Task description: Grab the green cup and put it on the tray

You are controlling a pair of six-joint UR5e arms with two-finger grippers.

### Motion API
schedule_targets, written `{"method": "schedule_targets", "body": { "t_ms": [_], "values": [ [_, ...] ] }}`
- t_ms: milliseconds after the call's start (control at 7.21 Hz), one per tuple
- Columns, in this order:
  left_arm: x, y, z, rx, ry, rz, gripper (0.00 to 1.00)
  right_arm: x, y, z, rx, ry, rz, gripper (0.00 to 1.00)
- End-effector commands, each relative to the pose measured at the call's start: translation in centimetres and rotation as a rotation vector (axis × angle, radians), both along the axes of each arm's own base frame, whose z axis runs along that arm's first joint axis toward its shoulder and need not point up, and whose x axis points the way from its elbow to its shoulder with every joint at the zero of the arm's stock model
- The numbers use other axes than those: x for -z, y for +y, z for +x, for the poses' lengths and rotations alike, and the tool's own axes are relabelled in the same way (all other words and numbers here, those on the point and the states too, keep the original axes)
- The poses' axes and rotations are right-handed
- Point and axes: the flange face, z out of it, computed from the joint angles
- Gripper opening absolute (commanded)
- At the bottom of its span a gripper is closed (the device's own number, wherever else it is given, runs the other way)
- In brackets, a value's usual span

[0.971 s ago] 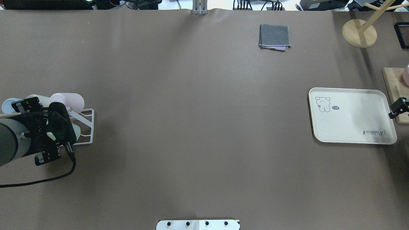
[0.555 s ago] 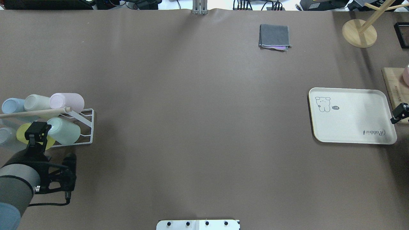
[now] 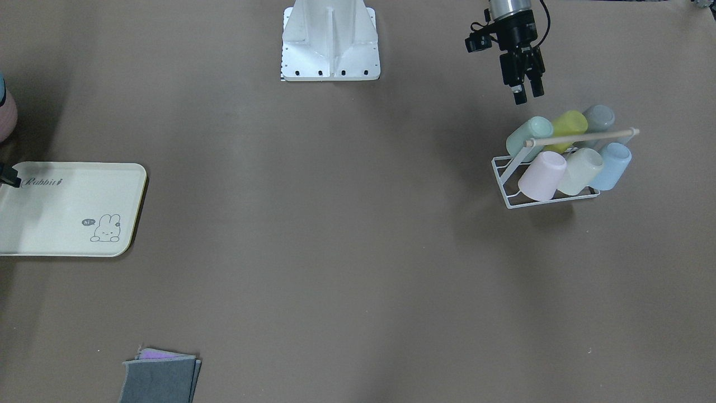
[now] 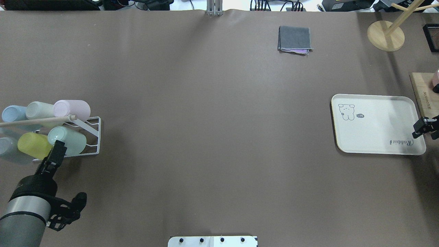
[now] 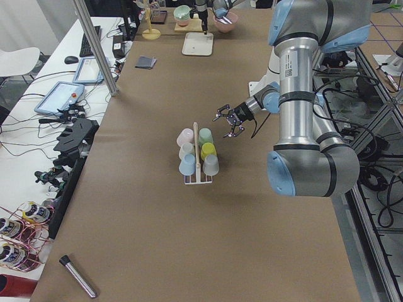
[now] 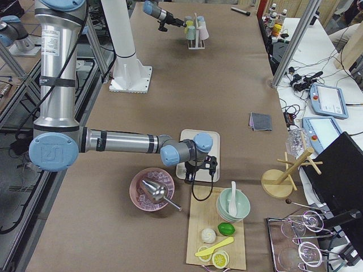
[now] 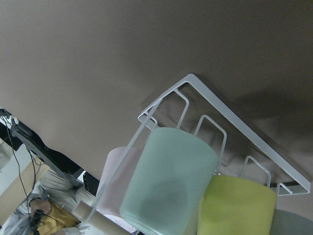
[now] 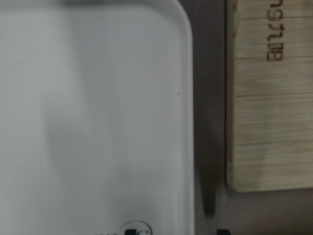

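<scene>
table [image 4: 219, 137]: brown-covered; bears the rack at the left end and the tray at the right end, well apart.
tray [image 4: 377, 116]: cream, with rounded corners, a bunny drawing and "Rabbit" lettering; lies flat at the right end, just beside a wooden board [image 4: 423, 99]; bears no cup.
rack [image 4: 99, 137]: white wire with a wooden rod across the top; carries six tilted cups in two rows.
left gripper [image 3: 528, 95]: fingers spread, nothing between them; hovers at the near side of the rack, aimed at the near row, apart from the cups.
right gripper [image 4: 421, 126]: hangs at the tray's right edge; fingers partly spread.
green cup [image 4: 68, 140]: mint, smooth, handleless; rests tilted in the rack's near row at its right end, side wall turned toward the left wrist camera, just beside the yellow-green cup [image 4: 32, 145] on its left.
step in hand: by the look of it, the approach to the grasp; pick not yet made.
next move: probably calls for easing the spread fingers around the green cup's wall, clear of the yellow-green cup and the wires, closing, lifting it up off the rack, then carrying it far to the right, perhaps with a hand-over.
</scene>
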Motion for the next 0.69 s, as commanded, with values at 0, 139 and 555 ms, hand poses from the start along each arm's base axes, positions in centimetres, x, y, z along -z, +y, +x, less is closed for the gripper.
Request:
{"method": "schedule_targets", "body": {
  "t_ms": [0, 139, 555],
  "values": [
    [-2.3, 0.4, 2.4, -0.075, -0.156, 0.054, 0.99, -0.1, 0.2, -0.1, 0.003, -0.002, -0.004, 0.46],
    [-4.3, 0.3, 5.4, -0.087, -0.222, 0.072, 0.99, -0.3, 0.3, 0.0, 0.003, -0.002, -0.007, 0.39],
    [-4.4, -0.7, 5.8, -0.099, -0.305, 0.136, 0.99, -1.1, 0.7, 0.2, 0.01, 0.004, -0.016, 0.38]
  ]
}}
